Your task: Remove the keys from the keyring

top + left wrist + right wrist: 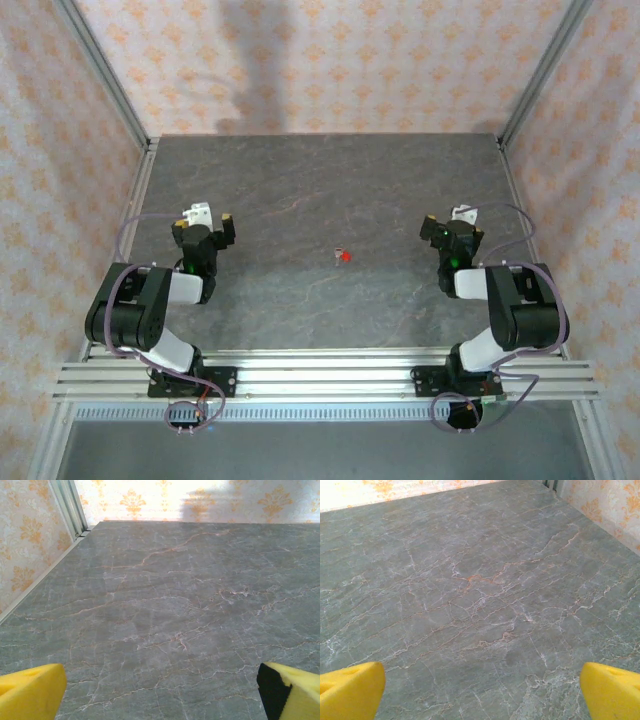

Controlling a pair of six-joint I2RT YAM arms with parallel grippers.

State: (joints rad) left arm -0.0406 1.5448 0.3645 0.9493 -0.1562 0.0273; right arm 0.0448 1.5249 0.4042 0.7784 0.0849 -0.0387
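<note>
The left gripper [206, 220] stands with its jaws spread wide and nothing between them. In the left wrist view its yellow fingertips [31, 692] sit at the two bottom corners, with bare grey marble-patterned tabletop [165, 610] between. The right gripper [452, 227] is spread just as wide and is also empty. In the right wrist view its yellow fingertips [612, 692] frame only veined stone [480, 595].

From the top camera, the keyring [346, 257] shows as a tiny bright red spot lying on the table [330, 180] near its middle. A pale silvery key [339, 251] touches it on the left side, too small for its shape or its link to the ring to be made out.

The pair lies between the two grippers, well apart from both and somewhat closer to the right one. It also sits a little nearer the arm bases than the fingertips do. Neither gripper touches it. Both arms are folded back over the near part of the table, left and right of the keyring.
</note>
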